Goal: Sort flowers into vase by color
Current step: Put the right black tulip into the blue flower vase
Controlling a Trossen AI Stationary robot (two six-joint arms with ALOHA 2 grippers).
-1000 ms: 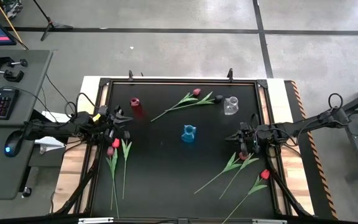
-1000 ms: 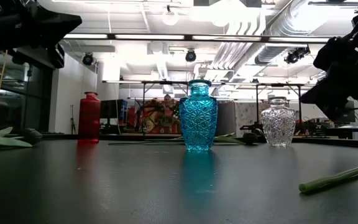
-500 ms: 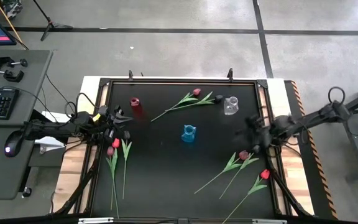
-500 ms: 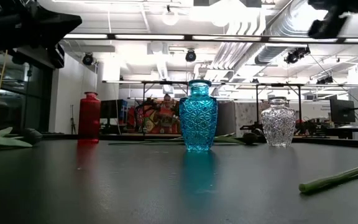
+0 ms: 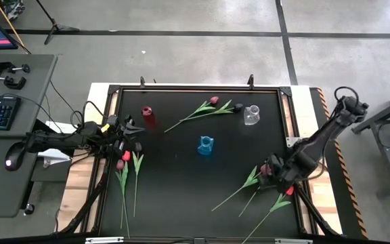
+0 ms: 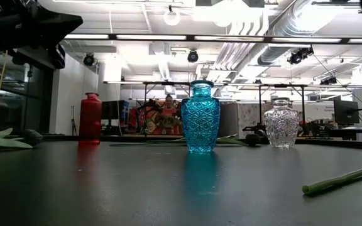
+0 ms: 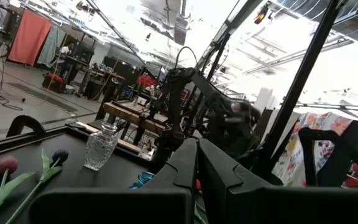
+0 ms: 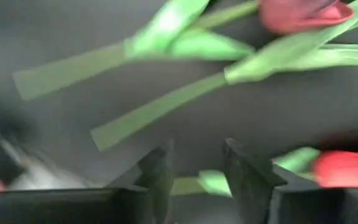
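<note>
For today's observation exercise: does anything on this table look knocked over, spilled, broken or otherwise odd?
Nothing stands out. The red vase, the blue patterned glass vase and the clear glass vase all stand upright and hold no flowers. The artificial tulips lie flat in loose groups on the black table, as unsorted flowers would.

- The right gripper (image 5: pixel 274 171) hangs over tulips (image 5: pixel 263 177) whose stems and leaves crowd the table (image 5: pixel 181 183) directly beneath it.
- Away from it toward the table's middle lies bare surface; the blue vase (image 5: pixel 206 145) and clear vase (image 5: pixel 252 114) stand well apart.
</note>
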